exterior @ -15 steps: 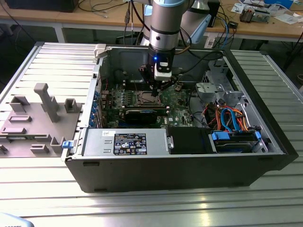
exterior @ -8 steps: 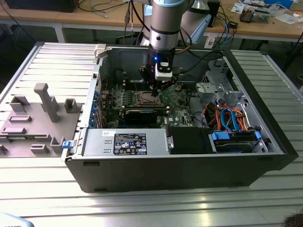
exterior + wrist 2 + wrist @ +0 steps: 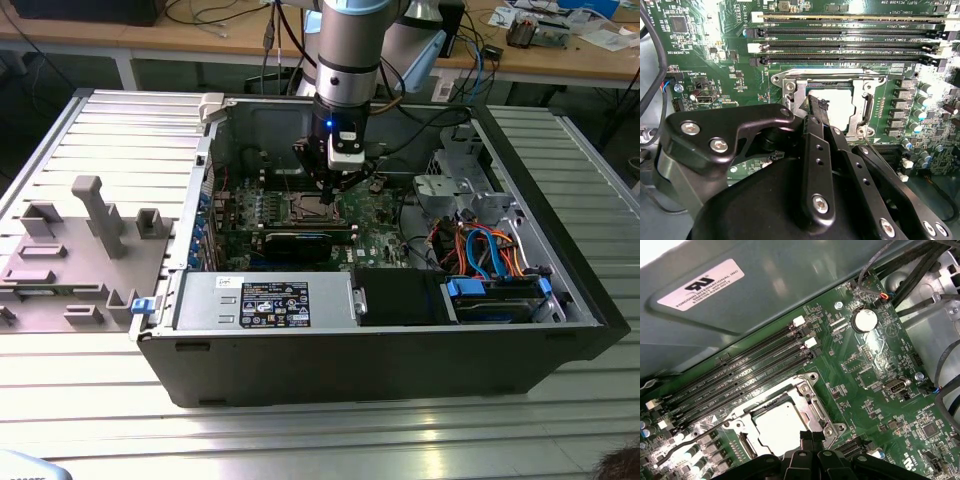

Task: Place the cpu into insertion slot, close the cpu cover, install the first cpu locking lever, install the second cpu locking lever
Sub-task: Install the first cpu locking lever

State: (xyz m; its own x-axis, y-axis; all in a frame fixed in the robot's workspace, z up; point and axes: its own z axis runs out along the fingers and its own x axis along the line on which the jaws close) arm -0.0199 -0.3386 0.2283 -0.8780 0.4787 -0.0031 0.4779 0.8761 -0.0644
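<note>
The open computer case [image 3: 380, 350] holds the green motherboard [image 3: 875, 370]; there the cpu [image 3: 777, 427] already sits in the insertion slot [image 3: 835, 107] with the cpu cover [image 3: 812, 402] down; the gripper [image 3: 816, 102], fingers pinched together empty, hovers at the socket's edge, levers seemingly unfinished.

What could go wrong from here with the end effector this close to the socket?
1. The end effector sits at the rim of the cpu cover; a skewed push might bend the frame.
2. The cpu looks seated under the cover; side load could shift it.
3. Memory slots lie close by and could be clipped.
</note>
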